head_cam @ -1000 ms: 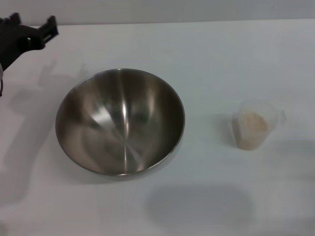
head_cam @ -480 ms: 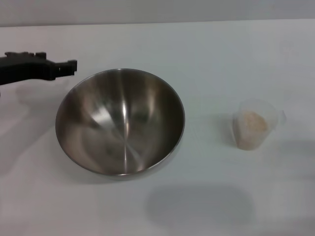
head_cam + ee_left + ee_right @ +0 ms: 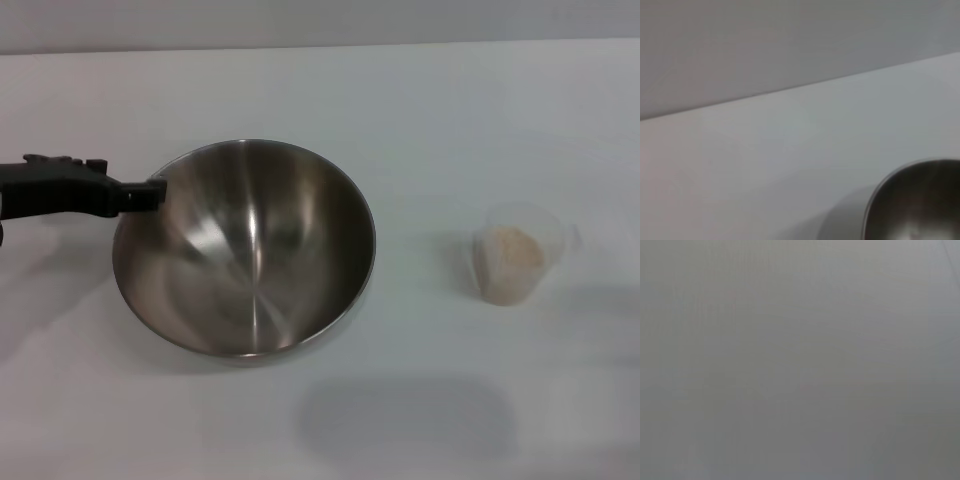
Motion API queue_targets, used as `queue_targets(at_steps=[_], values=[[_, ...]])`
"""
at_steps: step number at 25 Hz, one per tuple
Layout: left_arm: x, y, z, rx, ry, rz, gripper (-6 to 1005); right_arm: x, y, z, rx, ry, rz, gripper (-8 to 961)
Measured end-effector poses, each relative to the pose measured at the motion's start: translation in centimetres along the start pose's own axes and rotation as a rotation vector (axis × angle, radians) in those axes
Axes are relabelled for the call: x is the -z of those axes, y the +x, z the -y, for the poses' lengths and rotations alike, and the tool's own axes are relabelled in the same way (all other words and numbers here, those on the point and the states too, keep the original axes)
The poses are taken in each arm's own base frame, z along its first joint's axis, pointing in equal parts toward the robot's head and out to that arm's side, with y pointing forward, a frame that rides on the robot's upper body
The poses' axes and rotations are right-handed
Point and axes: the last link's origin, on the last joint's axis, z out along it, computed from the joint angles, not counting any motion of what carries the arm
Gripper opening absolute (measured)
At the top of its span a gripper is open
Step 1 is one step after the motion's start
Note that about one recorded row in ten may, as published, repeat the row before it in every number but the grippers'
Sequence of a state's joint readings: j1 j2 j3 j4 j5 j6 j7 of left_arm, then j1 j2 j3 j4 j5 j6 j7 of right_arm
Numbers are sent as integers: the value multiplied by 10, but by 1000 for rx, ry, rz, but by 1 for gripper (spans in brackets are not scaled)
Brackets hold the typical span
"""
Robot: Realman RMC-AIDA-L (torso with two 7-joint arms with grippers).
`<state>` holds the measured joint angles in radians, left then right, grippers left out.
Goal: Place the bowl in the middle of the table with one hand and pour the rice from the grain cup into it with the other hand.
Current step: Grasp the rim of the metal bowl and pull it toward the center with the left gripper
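Observation:
The steel bowl (image 3: 245,250) sits left of centre on the white table (image 3: 430,110), and part of its rim shows in the left wrist view (image 3: 920,200). My left gripper (image 3: 152,194) reaches in level from the left edge, its black tip at the bowl's left rim, seen edge-on. The clear grain cup (image 3: 517,252) stands upright well to the right of the bowl, with pale rice (image 3: 510,262) inside. My right gripper is out of view; its wrist view shows only a plain grey surface.
The table's far edge (image 3: 320,45) runs across the back. A soft shadow (image 3: 405,415) lies on the tabletop in front, between the bowl and the cup.
My left gripper has come down and to the right, from the far left corner to the bowl's left rim. Bowl and cup have not moved.

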<state>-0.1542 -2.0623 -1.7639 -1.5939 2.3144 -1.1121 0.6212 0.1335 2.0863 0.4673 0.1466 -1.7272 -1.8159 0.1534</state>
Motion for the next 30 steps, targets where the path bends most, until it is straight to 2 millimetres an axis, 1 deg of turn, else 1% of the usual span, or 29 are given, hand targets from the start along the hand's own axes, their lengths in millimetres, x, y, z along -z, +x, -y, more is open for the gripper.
queue_targets(at_steps=[14,19,30], values=[[-9,-7,-1,15,-21,34,735,0,0,-1,-5,0,2,816],[-16,-15,-2,34,-39,65,717,-1,0,-2,-7,-4,4,816],[-21,-20,-4,37,-50,89,676,-2,0,-3,-10,-8,6,816]])
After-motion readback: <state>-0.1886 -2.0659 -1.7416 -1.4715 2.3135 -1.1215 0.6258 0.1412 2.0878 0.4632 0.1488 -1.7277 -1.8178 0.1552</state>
